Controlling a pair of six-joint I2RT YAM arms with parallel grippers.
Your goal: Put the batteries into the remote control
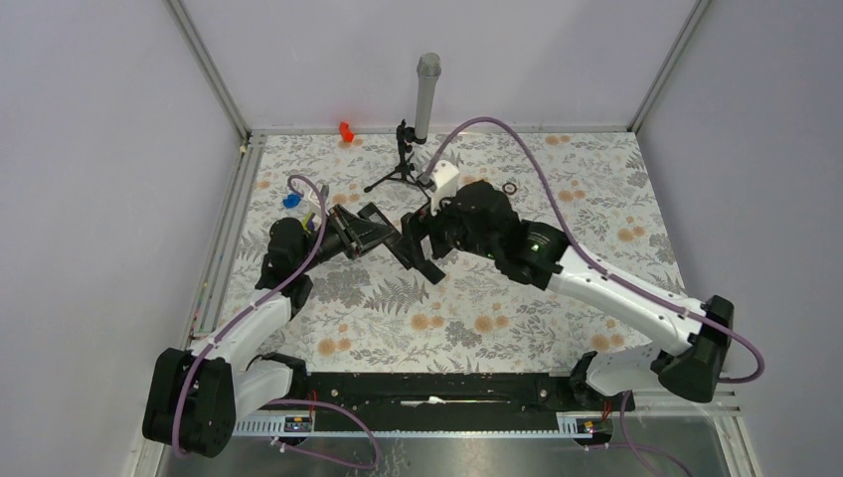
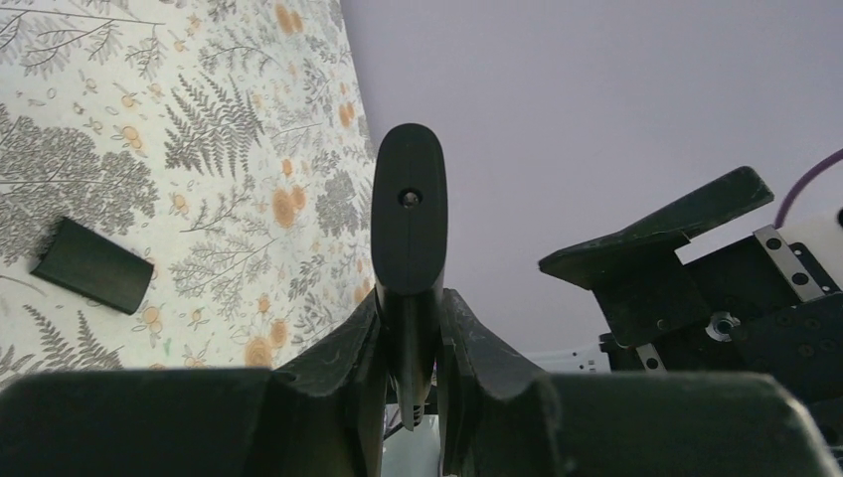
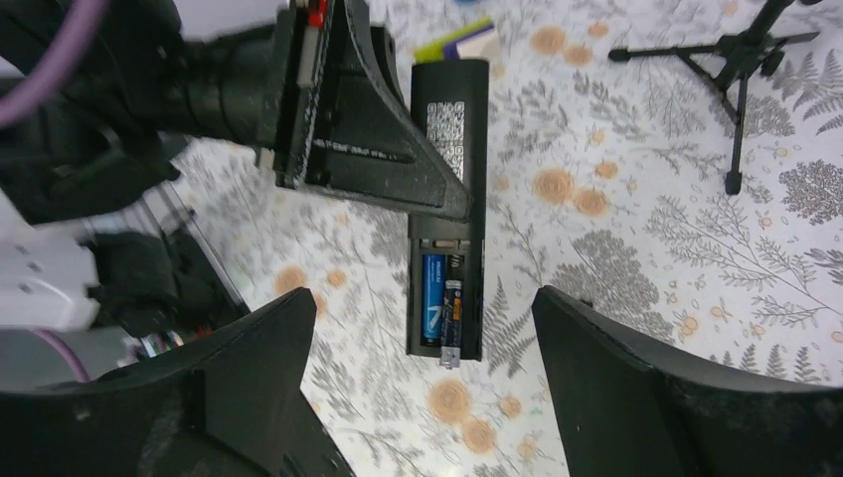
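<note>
My left gripper (image 2: 410, 308) is shut on the black remote control (image 2: 408, 214) and holds it above the table; it also shows in the top view (image 1: 390, 234). In the right wrist view the remote (image 3: 447, 129) lies back side up with its compartment open. A blue battery (image 3: 433, 296) lies in the left slot. A second battery (image 3: 454, 318) lies beside it, its silvery end poking past the remote's end. My right gripper (image 3: 427, 397) is open and empty, its fingers on either side of that end, apart from it. The back cover (image 2: 92, 264) lies on the table.
A black tripod stand (image 1: 403, 164) with a grey microphone (image 1: 427, 94) stands at the back centre; it also shows in the right wrist view (image 3: 741, 60). A red piece (image 1: 346, 130), a blue lump (image 1: 291, 200) and a small ring (image 1: 510, 187) lie nearby.
</note>
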